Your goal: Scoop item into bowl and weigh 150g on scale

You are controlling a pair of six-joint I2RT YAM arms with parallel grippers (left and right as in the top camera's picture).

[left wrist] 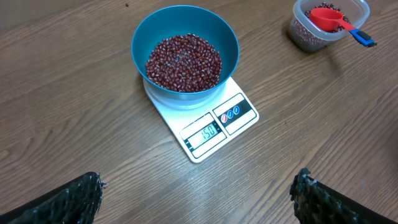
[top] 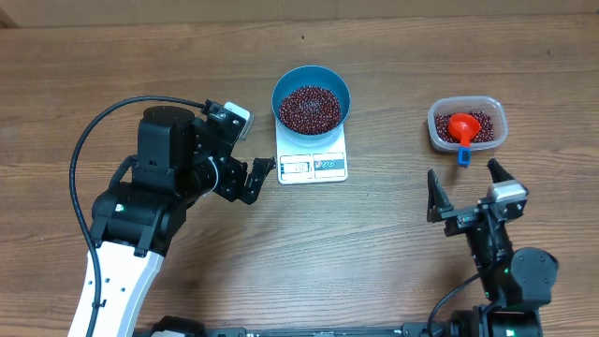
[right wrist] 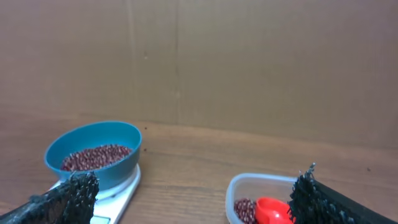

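While both arms hung clear of the work, I took stock: the left gripper (top: 259, 180) was spread wide and empty just beside the scale (top: 314, 166), and the right gripper (top: 465, 187) was spread wide and empty too, near the clear tub (top: 494, 117) but not touching it. The beans (top: 311, 107) sat in a loose maroon heap inside the blue bowl (left wrist: 186, 22), which stood on the scale's platform, and the display (left wrist: 207, 132) showed what I read as 150. Some beans were left in the tub, with the red scoop (top: 462, 126) lying in them and its blue-tipped handle (top: 462, 157) poking out over the rim toward me. I judged those beans small, hard and free-rolling, so no use pinching them; any correction had to go through the scoop, taken by that handle and kept level, or they'd scatter across the table (top: 374, 262). The bowl looked smooth and slippery-walled, fairly weighty now it was loaded, so I'd take it at the rim only, gently, since a nudge could upset the reading. To my eye, the weighing looked done.
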